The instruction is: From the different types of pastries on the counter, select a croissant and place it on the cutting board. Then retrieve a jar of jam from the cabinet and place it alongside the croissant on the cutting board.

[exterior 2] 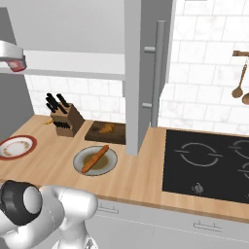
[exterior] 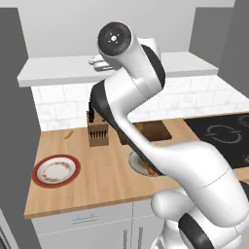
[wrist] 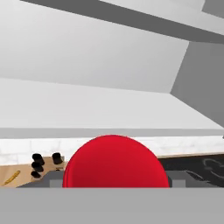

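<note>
While the hand camera sits level with the shelf, the red jar bulks right in front of it at six o'clock, between the two finger bases; the fingertips are hidden, so whether the gripper is clamped on the jar or merely around it I cannot tell. In the right base view the gripper shows at nine o'clock by the shelf's edge, with a bit of red beneath it. Lower down, on the wooden counter, a grey plate holds the long bread stick. Just behind it, toward twelve o'clock, the croissant lies on the dark cutting board. A knife block stands at the board's nine o'clock, and a red-rimmed plate lies further out that way. At three o'clock is the black hob.
</note>
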Tool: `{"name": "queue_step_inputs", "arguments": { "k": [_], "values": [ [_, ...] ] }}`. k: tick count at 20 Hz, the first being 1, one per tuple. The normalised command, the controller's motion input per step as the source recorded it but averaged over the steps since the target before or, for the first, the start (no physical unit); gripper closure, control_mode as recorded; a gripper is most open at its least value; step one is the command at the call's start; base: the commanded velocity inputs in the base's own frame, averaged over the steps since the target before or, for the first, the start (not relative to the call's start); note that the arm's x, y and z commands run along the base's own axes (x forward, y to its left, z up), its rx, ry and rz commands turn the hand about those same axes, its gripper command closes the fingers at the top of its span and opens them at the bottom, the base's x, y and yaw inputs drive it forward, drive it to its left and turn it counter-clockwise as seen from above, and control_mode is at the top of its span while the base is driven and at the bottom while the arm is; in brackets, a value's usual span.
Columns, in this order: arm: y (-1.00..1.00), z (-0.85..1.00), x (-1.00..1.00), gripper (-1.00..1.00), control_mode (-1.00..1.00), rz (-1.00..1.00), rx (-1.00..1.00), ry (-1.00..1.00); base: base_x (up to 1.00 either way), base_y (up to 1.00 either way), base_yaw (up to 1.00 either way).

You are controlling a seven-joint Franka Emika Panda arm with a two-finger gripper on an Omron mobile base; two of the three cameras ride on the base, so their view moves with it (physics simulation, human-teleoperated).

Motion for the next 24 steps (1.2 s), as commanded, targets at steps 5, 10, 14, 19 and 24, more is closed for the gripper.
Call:
{"name": "queue_step_inputs", "arguments": {
  "k": [5, 10, 14, 19, 24],
  "values": [
    [-0.28, -0.24, -1.00, 1.00, -1.00, -0.15, 0.00, 0.00, 0.00, 0.00, 0.00],
    [-0.26, -0.06, -0.31, 1.00, -1.00, -0.07, 0.02, 0.01, 0.00, 0.00, 0.00],
    [-0.22, -0.24, -0.73, 1.00, -1.00, -0.11, 0.03, 0.07, 0.00, 0.00, 0.00],
    [-0.03, -0.33, -1.00, 1.00, -1.00, -0.10, 0.00, 0.07, 0.00, 0.00, 0.00],
    [-0.07, -0.09, -0.16, 1.00, -1.00, -0.02, 0.00, 0.02, 0.00, 0.00, 0.00]
  ]
}}
